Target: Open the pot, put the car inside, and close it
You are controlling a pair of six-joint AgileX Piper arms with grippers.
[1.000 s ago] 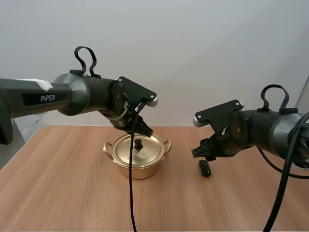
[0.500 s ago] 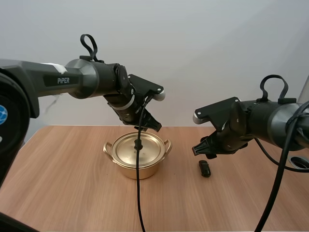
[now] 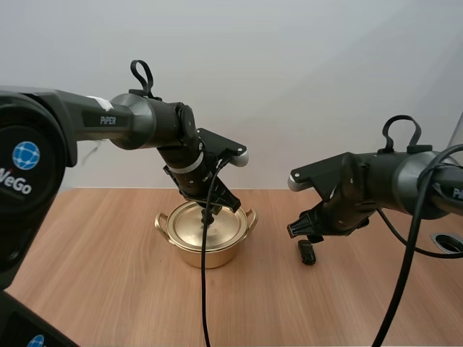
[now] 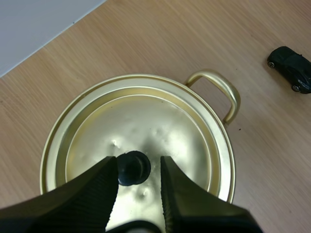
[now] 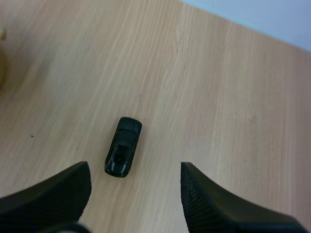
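Left wrist view: the left pincer (image 4: 138, 167) is narrowly apart, its two fingers standing either side of the black knob (image 4: 132, 168) without pinching it. The knob sits in the middle of the gold lid (image 4: 146, 121), which lies flat and seated on the pot (image 4: 221, 145). Beyond the pot's side handle (image 4: 216, 90), the small black car (image 4: 291, 68) rests on the table (image 4: 170, 39).

In the right wrist view, the right pincer (image 5: 135, 167) is wide apart and empty. It hangs above the car, which lies on its wheels just ahead of the fingertips.

By my reading, nothing of the task is finished: the pot is closed and the car is outside it. Lifting the lid comes first, then picking up the car, dropping it in and closing the pot.

The high view shows both arms at once, with pot and car near each other but apart. The cable in front hides the fingers at the knob there, so only the left wrist view shows how the fingers stand.
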